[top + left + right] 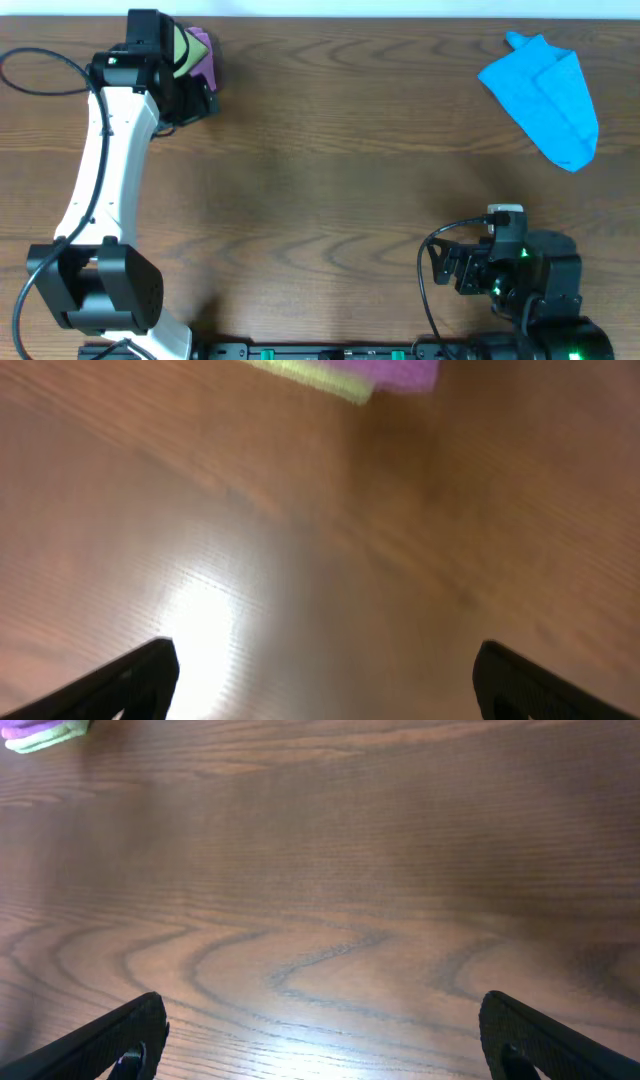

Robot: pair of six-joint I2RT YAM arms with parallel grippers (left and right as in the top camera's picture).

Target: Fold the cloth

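The cloth is in view in every frame. My left gripper [188,100] is at the table's far left, just in front of a purple folded cloth with a lime edge [200,50]. In the blurred left wrist view, the left gripper [325,660] is open over bare wood, with that purple and lime cloth [360,375] ahead at the top edge. My right gripper [445,265] rests near the front right. In the right wrist view, the right gripper [320,1010] is open with only table between its fingers.
A bright blue cloth [545,95] lies crumpled at the far right. The purple and lime cloth [40,735] also shows in the right wrist view's top left corner. The brown wooden table [320,180] spans the middle.
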